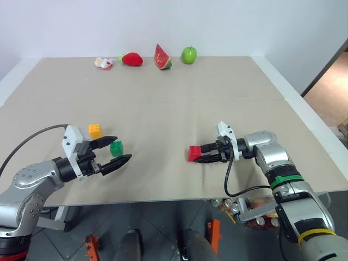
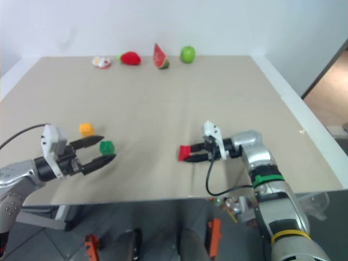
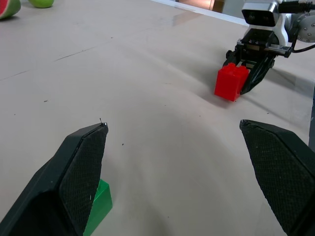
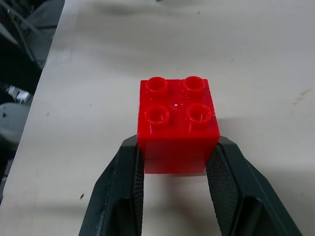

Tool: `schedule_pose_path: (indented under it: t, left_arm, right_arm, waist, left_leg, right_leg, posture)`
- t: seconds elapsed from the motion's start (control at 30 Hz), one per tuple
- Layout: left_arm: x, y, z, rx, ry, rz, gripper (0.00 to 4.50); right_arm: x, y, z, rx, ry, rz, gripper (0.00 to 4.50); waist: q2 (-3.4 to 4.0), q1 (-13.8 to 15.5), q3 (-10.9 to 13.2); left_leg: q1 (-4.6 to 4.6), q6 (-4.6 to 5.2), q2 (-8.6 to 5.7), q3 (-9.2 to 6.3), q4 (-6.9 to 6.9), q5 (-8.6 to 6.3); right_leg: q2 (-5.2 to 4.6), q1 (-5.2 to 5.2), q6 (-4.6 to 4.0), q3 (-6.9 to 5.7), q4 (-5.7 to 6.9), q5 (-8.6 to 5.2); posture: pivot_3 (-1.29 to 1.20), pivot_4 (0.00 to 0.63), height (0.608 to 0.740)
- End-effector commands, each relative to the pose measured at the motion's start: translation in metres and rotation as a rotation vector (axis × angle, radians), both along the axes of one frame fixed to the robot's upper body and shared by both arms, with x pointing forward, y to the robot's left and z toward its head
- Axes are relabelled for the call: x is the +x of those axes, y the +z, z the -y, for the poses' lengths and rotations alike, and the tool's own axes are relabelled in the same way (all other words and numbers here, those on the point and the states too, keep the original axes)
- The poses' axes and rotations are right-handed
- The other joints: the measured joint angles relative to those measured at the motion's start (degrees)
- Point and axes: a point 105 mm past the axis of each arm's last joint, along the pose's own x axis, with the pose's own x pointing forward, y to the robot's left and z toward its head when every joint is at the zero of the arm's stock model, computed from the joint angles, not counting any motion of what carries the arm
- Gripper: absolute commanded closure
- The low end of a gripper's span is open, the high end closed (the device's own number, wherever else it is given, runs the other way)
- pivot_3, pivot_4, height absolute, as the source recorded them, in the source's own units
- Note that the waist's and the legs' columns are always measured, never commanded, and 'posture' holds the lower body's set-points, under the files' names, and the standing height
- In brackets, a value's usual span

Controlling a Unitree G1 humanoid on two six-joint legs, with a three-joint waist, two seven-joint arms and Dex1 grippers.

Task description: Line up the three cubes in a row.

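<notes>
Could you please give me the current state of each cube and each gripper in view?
Red cube: studs up, clamped between the right gripper's fingers.
Green cube: on the table, free, below the left gripper's open fingers.
Yellow cube: on the table, free, beside the green cube.
Left gripper: open, holding nothing.
Right gripper: shut on the red cube.

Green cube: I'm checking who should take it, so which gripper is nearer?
Left. The left gripper has its open jaws above the green cube; the right gripper, shut on the red cube, is far across the table.
</notes>
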Motion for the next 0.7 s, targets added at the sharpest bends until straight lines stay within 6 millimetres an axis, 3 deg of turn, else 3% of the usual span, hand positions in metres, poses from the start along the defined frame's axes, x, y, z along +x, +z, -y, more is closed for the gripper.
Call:
schedule_pose_path:
  t: [0.03, 0.27, 0.33, 0.5, 0.7]
  left_arm:
    - [-0.005, 0.015, -0.003, 0.007, 0.003, 0.049, 0.06]
    - [-0.004, 0.015, -0.004, 0.004, 0.009, 0.037, 0.06]
    - [-0.003, 0.014, -0.006, 0.008, 0.016, 0.034, 0.06]
    - [-0.001, 0.005, -0.020, 0.031, 0.066, 0.009, 0.06]
    - [-0.001, -0.011, -0.058, 0.072, 0.190, -0.049, 0.06]
  right_arm:
    - [0.002, 0.006, 0.000, -0.011, 0.027, 0.049, 3.28]
    - [0.000, -0.005, 0.001, -0.062, 0.043, 0.097, 3.28]
    - [0.000, -0.006, 0.001, -0.063, 0.039, 0.093, 2.26]
    - [0.003, -0.001, 0.003, -0.076, 0.017, 0.130, 0.68]
    - [-0.007, 0.039, 0.028, -0.062, 0.036, 0.158, 0.68]
  waist:
    - [0.00, 0.0, 0.0]
    - [0.00, 0.0, 0.0]
    - [0.00, 0.0, 0.0]
    - [0.00, -0.1, 0.0]
    - [0.01, 0.0, 0.0]
  left_leg:
    - [0.01, 0.00, 0.00, 0.00, 0.00, 0.00]
    - [0.03, 0.00, 0.00, 0.02, 0.01, 0.00]
    - [0.04, 0.00, 0.00, 0.02, 0.01, 0.00]
    - [0.07, -0.01, 0.00, 0.05, 0.01, 0.01]
    - [0.13, -0.01, 0.01, 0.25, 0.00, 0.01]
  right_leg:
    - [0.00, 0.00, -0.01, 0.00, 0.00, 0.01]
    - [0.00, 0.01, -0.02, 0.02, 0.01, 0.02]
    - [0.00, 0.01, -0.02, 0.03, 0.02, 0.02]
    - [0.00, 0.02, -0.03, 0.05, 0.02, 0.03]
    - [-0.04, -0.04, -0.02, 0.19, 0.06, 0.08]
  posture:
    - [0.00, 0.150, 0.740]
    - [0.00, 0.150, 0.740]
    - [0.00, 0.150, 0.740]
    - [0.00, 0.150, 0.740]
    - [0.00, 0.150, 0.740]
